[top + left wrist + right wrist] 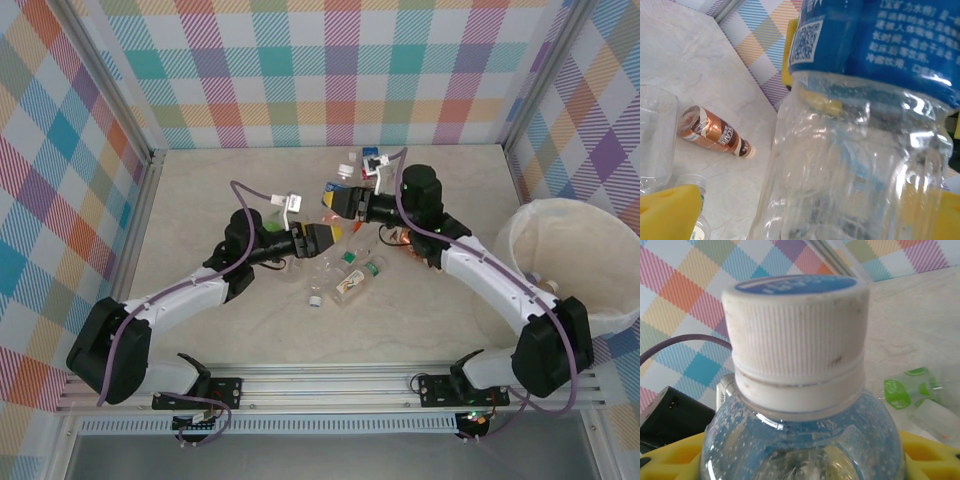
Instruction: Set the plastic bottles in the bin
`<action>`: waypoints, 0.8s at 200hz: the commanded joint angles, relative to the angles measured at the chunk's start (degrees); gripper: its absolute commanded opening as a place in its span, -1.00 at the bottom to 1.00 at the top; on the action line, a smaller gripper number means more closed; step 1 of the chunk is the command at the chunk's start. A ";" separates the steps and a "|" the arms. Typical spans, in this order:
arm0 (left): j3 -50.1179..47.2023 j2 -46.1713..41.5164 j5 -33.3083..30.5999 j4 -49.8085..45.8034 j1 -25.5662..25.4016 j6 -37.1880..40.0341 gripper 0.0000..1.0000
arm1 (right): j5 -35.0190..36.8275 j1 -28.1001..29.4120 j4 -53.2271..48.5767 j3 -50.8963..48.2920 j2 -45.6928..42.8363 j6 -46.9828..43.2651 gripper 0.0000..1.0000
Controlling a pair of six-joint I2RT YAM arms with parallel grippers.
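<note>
A clear plastic bottle with a blue label (pixel 880 45) and a white cap (pixel 795 340) hangs between the two arms above the table's middle. My right gripper (pixel 802 462) is shut on its shoulder, with a yellow finger (pixel 932 455) against each side. My left gripper (pixel 810 217) stands open around the bottle's base, and its left finger (pixel 670 212) is clear of the wall. Seen from above, the left gripper (pixel 323 238) and right gripper (pixel 345 204) nearly meet. The white bin (pixel 575 255) stands at the far right.
Several loose bottles (pixel 345 275) lie just in front of the grippers and more (pixel 360 165) lie behind them. A brown-labelled bottle (pixel 715 134) lies on the table, and a green-labelled one (pixel 907 390) lies beyond the right gripper. Checked walls close in the sides and back.
</note>
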 commanded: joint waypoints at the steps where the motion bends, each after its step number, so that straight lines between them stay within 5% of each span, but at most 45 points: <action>1: 1.25 -3.78 -3.95 -5.01 -0.45 4.34 1.00 | 7.92 0.06 -9.87 2.53 -3.86 -5.66 0.13; 69: -1.13 -9.94 -34.06 -22.88 -0.35 8.84 1.00 | 36.62 -0.14 -31.93 8.40 -17.71 -24.03 0.14; 115: -3.40 -10.99 -41.31 -23.47 -0.28 7.94 1.00 | 53.95 -0.12 -39.66 11.61 -25.84 -33.48 0.13; 160: -3.52 -10.12 -41.96 -24.00 -0.19 7.54 1.00 | 71.28 -0.12 -38.09 12.09 -33.08 -45.46 0.09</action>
